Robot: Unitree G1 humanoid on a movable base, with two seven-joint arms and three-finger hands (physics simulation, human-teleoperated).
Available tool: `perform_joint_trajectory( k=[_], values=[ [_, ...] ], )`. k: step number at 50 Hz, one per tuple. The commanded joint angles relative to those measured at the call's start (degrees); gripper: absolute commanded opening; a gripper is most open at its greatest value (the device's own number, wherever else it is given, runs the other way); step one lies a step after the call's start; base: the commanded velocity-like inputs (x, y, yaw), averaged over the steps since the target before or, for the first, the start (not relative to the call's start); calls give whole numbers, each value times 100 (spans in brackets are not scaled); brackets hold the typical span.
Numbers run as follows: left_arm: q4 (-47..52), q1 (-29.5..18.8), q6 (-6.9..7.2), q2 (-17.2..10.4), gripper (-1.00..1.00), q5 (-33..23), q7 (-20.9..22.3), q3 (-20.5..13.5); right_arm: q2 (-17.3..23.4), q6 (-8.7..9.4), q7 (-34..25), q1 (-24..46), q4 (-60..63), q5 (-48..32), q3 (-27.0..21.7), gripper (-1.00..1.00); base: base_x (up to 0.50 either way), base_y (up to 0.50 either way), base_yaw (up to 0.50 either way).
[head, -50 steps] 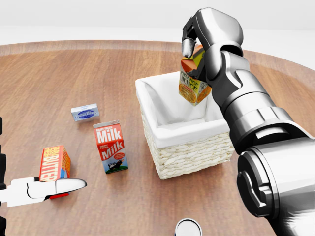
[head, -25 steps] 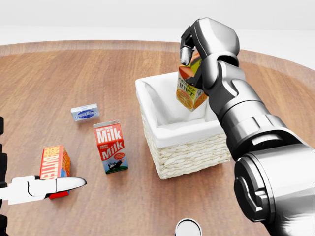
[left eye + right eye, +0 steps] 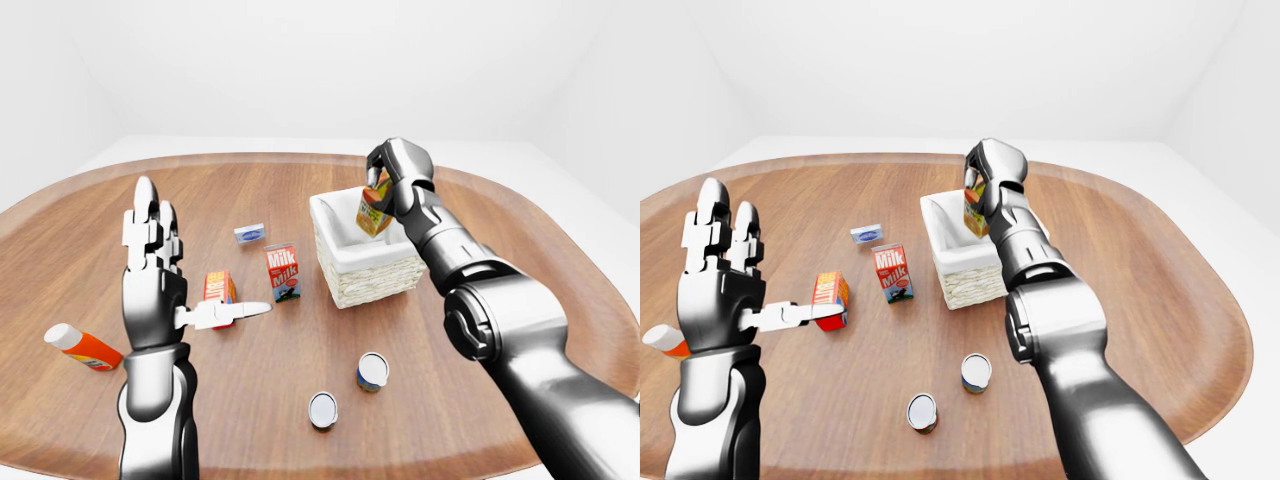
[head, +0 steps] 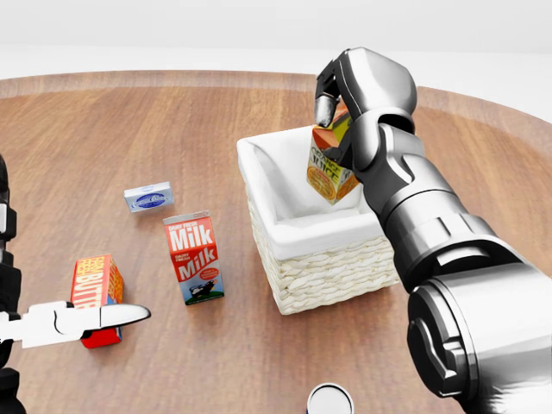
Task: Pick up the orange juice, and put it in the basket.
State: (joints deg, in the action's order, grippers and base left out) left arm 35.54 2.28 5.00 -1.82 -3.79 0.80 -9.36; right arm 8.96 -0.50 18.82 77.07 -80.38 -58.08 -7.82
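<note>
The orange juice carton (image 4: 330, 170) hangs tilted over the open top of the white-lined wicker basket (image 4: 338, 272), near its right wall in the head view. My right hand (image 4: 337, 129) is shut on the carton's top, coming down from above, and its fingers hide the carton's upper part. My left hand (image 3: 176, 266) stands open and upright at the left of the left-eye view. Its thumb points right, in front of a butter box, and it holds nothing.
On the round wooden table, left of the basket, stand a milk carton (image 4: 194, 257), a butter box (image 4: 96, 291) and a small blue-white box (image 4: 148, 197). Two cans (image 3: 372, 370) (image 3: 322, 409) sit nearer me. An orange bottle (image 3: 82, 348) lies at far left.
My right hand has carried the juice carton a little left and down, further over the basket's inside. The left hand has barely shifted.
</note>
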Motion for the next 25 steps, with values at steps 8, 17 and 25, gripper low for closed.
perform_joint_trajectory(
  k=[8, 17, 25],
  values=[
    [-158, -10, 0, -28, 100, 49, -15, -21, -65, 18, 265, -125, 64, -131, -51, -100, 0, 0, 0],
    [-21, 45, 0, -6, 100, 27, -20, 13, -83, 4, 315, -200, 61, -145, -74, -100, 0, 0, 0],
    [91, 74, 0, 11, 100, 9, -15, 29, -117, 0, 332, -281, 57, -155, -89, -100, 0, 0, 0]
  ],
)
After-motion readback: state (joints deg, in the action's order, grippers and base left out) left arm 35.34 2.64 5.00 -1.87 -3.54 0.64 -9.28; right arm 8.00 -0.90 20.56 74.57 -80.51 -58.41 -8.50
